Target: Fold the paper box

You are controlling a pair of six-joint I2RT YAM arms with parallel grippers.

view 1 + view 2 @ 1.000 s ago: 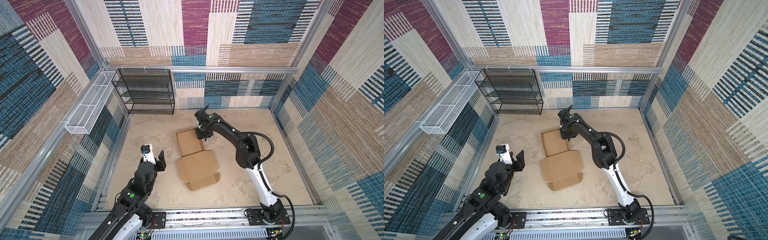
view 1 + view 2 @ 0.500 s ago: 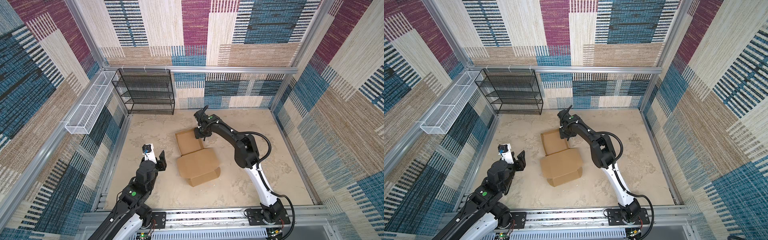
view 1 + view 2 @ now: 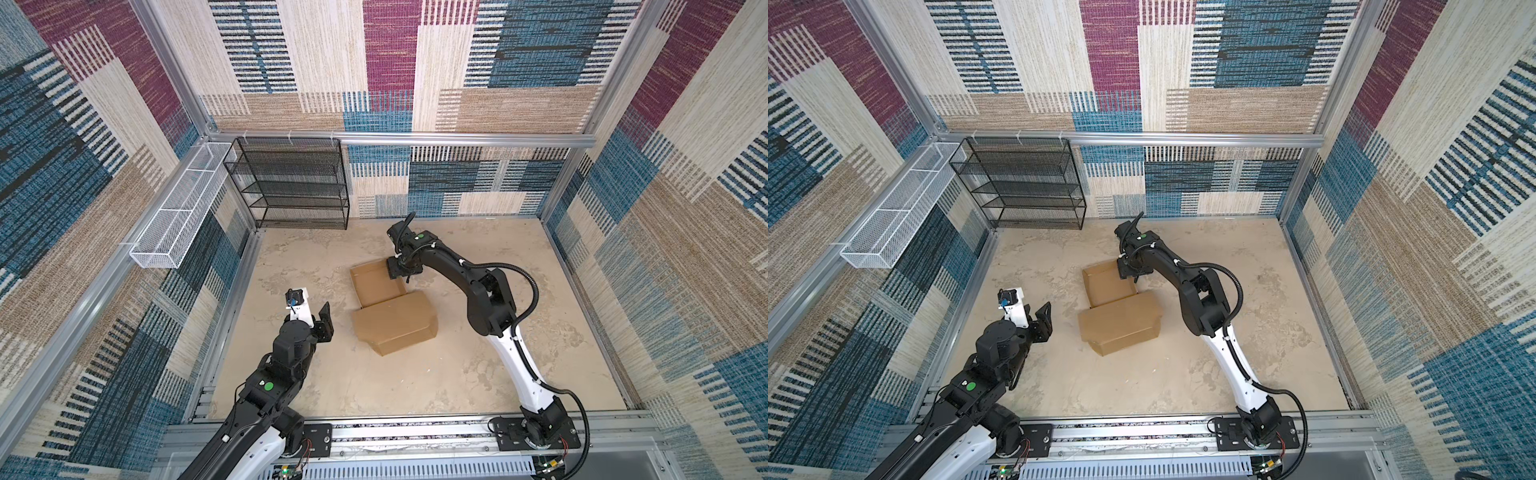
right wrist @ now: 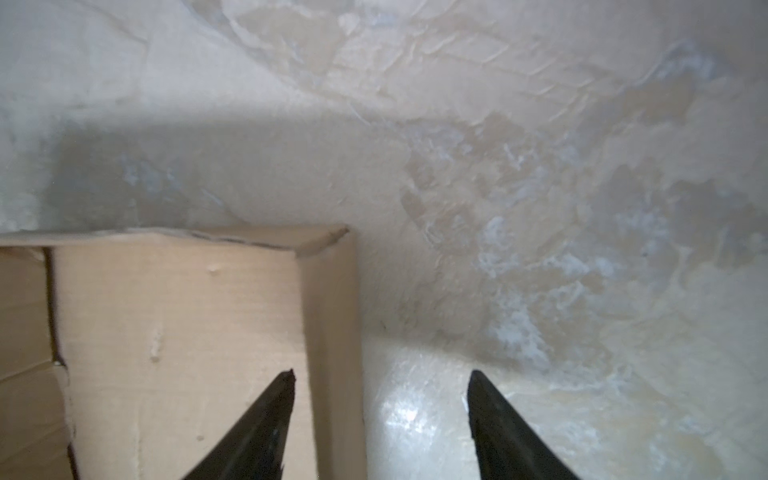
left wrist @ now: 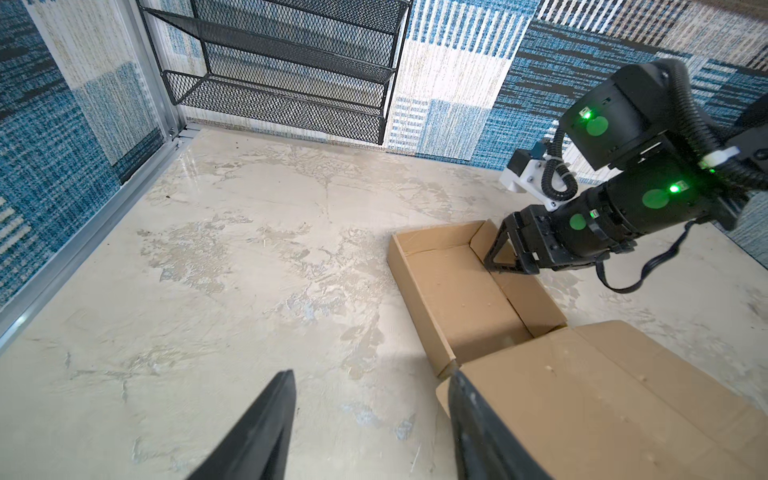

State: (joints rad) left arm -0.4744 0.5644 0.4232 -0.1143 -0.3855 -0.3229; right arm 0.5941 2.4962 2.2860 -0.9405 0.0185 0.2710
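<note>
Right wrist view: right gripper [image 4: 380, 374], jaws well apart, straddles a side wall of the paper box [image 4: 178, 311], gripping nothing; contact w/ wall unclear. Nearby, left gripper [image 5: 372, 374] also agape, empty, near lid corner. Box sits mid-floor [image 3: 415, 395] (beige, mottled), tray open-topped, lid on near side. Patterned fabric walls [image 3: 374, 62]; black mesh shelf [image 3: 291, 183] & white wire basket [image 3: 178, 216] rear-left. Tray's far corner hidden under right gripper in both top views.

Robot lab cell: aluminium frame [image 3: 399, 138], patterned fabric walls [image 3: 390, 50], arm bases [image 3: 536, 430] bolted to a rail [image 3: 415, 433], black mesh rack [image 3: 291, 183] well beyond the left tool [image 5: 371, 376].
</note>
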